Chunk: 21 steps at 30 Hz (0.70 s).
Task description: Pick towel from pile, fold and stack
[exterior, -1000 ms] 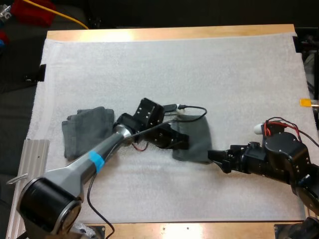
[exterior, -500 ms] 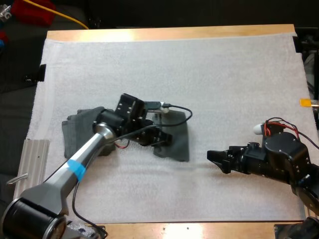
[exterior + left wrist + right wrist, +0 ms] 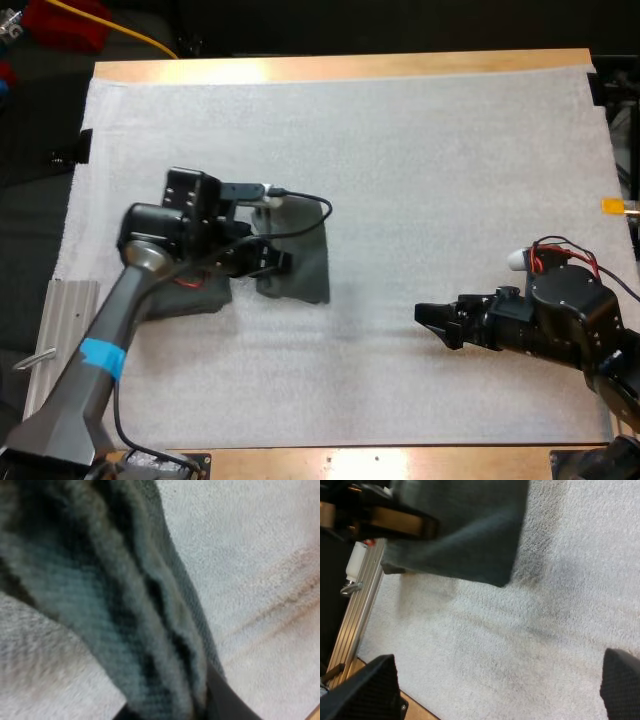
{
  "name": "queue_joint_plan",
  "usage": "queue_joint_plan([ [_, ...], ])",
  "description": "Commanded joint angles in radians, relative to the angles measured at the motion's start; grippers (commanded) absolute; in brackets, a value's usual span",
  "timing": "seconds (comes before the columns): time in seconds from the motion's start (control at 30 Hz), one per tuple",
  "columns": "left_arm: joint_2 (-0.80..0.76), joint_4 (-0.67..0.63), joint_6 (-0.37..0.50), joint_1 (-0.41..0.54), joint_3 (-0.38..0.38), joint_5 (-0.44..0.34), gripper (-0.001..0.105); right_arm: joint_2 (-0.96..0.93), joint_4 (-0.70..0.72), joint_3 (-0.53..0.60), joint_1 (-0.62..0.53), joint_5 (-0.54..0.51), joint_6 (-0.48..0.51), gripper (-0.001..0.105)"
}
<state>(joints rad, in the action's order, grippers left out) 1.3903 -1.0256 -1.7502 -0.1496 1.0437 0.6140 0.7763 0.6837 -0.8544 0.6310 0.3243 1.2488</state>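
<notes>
1. The left claw [image 3: 270, 258] pinches a folded dark grey-green towel [image 3: 305, 265] from both sides.
2. That towel is left of the white mat's [image 3: 420, 180] centre, just beside a second towel [image 3: 200, 298] partly under the arm.
3. The right claw [image 3: 428, 318], fingers spread apart and holding nothing, is well apart from both towels, over the mat's right part.

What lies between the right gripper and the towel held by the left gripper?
Only bare white mat separates the right gripper from the towel that the left gripper clamps; the high view and the right wrist view both show this.
</notes>
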Motion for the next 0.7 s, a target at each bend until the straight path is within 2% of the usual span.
queue_joint_plan([
  [0.0,-0.011,-0.043,0.042,0.014,0.021,-0.005,0.005,-0.007,-0.008,-0.001,0.002,0.009,0.004,0.079],
  [0.07,-0.01,-0.082,0.07,0.034,0.041,-0.019,0.005,-0.007,-0.008,-0.001,0.002,0.009,0.004,0.079],
  [0.17,-0.01,-0.153,0.121,0.061,0.071,-0.083,0.005,-0.007,-0.008,-0.001,0.002,0.009,0.004,0.079],
  [0.3,-0.01,-0.207,0.161,0.108,0.1,-0.112,0.005,-0.007,-0.008,-0.001,0.002,0.01,0.004,0.079],
  [0.67,-0.005,-0.206,0.185,0.28,0.106,-0.132,0.005,-0.007,-0.008,-0.001,0.002,0.017,0.004,0.079],
])
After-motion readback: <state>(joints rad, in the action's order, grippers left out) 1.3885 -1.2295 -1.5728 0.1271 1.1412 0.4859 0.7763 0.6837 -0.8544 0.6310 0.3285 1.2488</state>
